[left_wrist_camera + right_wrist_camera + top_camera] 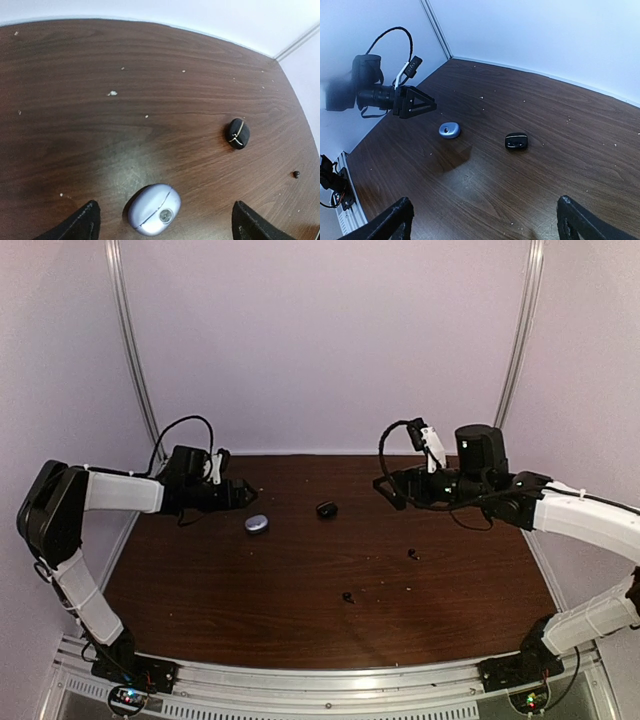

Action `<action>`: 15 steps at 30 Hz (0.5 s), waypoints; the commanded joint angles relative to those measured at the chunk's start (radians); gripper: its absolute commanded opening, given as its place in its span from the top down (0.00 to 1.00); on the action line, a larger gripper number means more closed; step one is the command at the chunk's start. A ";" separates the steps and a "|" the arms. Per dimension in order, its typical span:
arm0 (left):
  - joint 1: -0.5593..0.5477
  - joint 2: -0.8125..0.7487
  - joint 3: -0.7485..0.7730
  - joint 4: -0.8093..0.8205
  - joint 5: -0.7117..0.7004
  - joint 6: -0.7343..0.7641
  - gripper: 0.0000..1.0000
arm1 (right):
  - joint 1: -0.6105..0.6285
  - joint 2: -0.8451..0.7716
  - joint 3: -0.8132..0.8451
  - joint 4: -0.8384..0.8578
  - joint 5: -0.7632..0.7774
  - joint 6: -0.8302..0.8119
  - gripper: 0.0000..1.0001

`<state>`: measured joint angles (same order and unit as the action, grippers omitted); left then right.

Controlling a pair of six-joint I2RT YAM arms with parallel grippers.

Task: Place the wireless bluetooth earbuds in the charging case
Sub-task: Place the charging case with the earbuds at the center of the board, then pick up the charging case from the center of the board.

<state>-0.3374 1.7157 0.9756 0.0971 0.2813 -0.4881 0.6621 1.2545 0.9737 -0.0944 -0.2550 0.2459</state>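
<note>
Black earbud (413,554) looks tiny, light, slick; likely rolls. You pinch across its body, softly. Left gripper (238,494) spread wide, empty; right gripper (388,490) same.

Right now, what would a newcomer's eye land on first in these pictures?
A shiny lavender case stands out on the dark wood table, right by the open left tool. A black case lies mid-table, while a tiny black earbud and a second black earbud sit loose nearer the arm bases.
</note>
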 commanded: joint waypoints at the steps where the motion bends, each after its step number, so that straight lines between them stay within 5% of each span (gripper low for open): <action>1: -0.034 0.019 0.063 0.065 0.112 0.194 0.07 | -0.027 -0.021 -0.028 0.038 -0.074 0.025 0.00; 8: -0.141 0.163 0.204 0.054 0.175 0.429 0.08 | -0.048 -0.020 -0.032 0.034 -0.131 0.018 0.00; 15: -0.199 0.390 0.478 -0.168 0.155 0.593 0.13 | -0.065 -0.027 -0.047 0.028 -0.153 0.018 0.00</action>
<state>-0.5182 2.0220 1.3384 0.0467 0.4530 -0.0402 0.6117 1.2526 0.9424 -0.0792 -0.3779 0.2615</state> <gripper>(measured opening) 0.878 0.997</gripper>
